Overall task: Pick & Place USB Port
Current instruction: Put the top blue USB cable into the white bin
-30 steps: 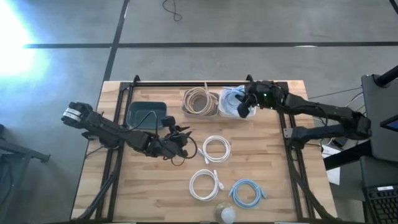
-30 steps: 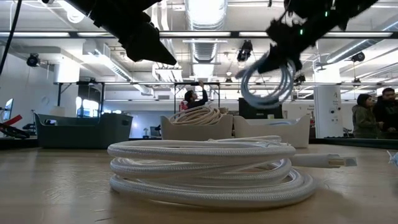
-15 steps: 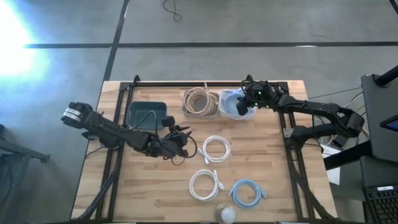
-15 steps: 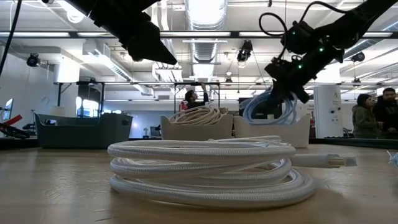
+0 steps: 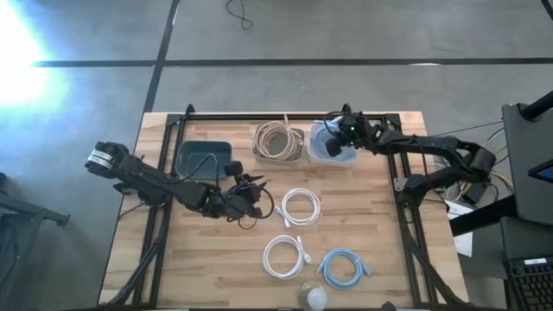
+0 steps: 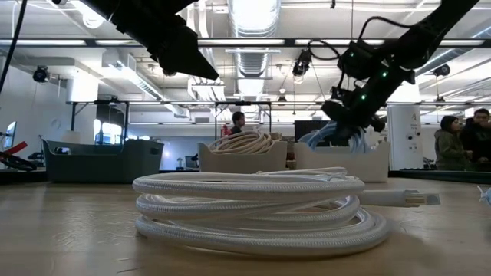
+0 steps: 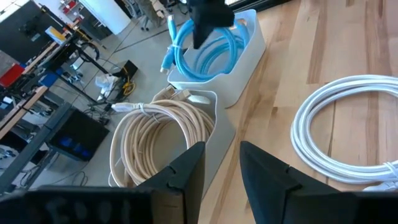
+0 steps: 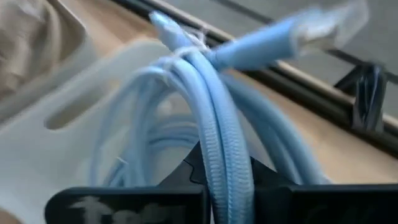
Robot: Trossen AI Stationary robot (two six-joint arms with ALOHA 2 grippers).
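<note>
A coiled light-blue USB cable (image 5: 321, 138) hangs in my right gripper (image 5: 340, 136) over the far white bin (image 5: 333, 161). The low view shows the blue cable (image 6: 328, 136) dipping behind the bin's wall (image 6: 368, 162). The left wrist view shows the same coil (image 7: 208, 53) inside the bin (image 7: 247, 59). My left gripper (image 5: 251, 197) hovers open above the table's middle, left of a white coil (image 5: 300, 206); nothing lies between its fingers (image 7: 222, 167). My right gripper (image 8: 227, 174) pinches several strands of the blue coil (image 8: 219, 140) between its two fingers, close to the bound spot where the plug ends (image 8: 323, 22) stick out. The fingers come from above. The coil hangs below them, its lower part inside the white bin.
A second white bin holds a beige cable (image 5: 276, 141), and a dark teal bin (image 5: 202, 160) stands left of it. Two white coils (image 5: 285, 257) and another blue coil (image 5: 344, 269) lie on the near half of the table. People stand in the room beyond.
My right gripper has gone down and a little toward the far-left, staying shut on the blue coil. The coil hung clear above the white bin a second ago; now its lower part is down inside the bin.
</note>
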